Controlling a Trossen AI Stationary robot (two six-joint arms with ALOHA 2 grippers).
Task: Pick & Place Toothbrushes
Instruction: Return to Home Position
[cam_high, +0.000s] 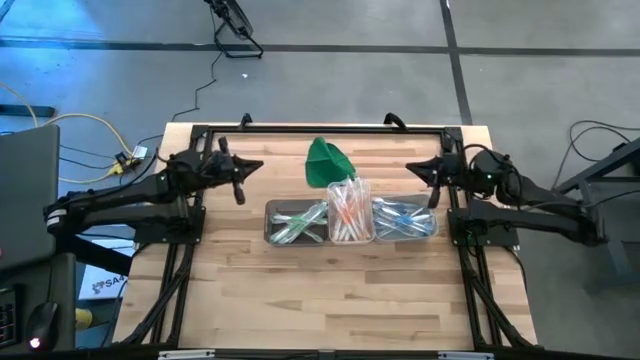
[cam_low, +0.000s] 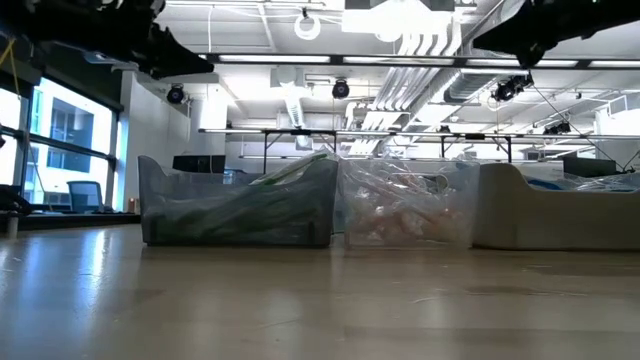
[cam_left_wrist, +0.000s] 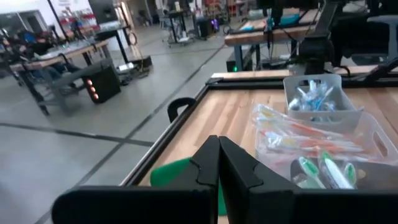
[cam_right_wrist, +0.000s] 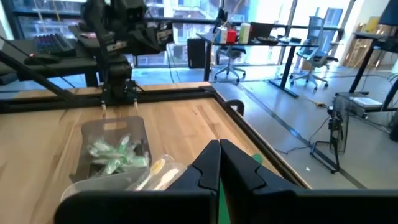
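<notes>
Hanging folded above the table (cam_high: 340, 290), left fingers (cam_left_wrist: 216, 150) and right fingers (cam_right_wrist: 216, 152) closed.

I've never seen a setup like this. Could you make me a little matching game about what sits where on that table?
Things:
1. green toothbrushes
2. orange toothbrushes
3. blue toothbrushes
4. green cloth

Places:
A. middle tub
B. outside the tubs, on the table
C. right tub
D. left tub

Pairs: 1-D, 2-A, 3-C, 4-B
</notes>
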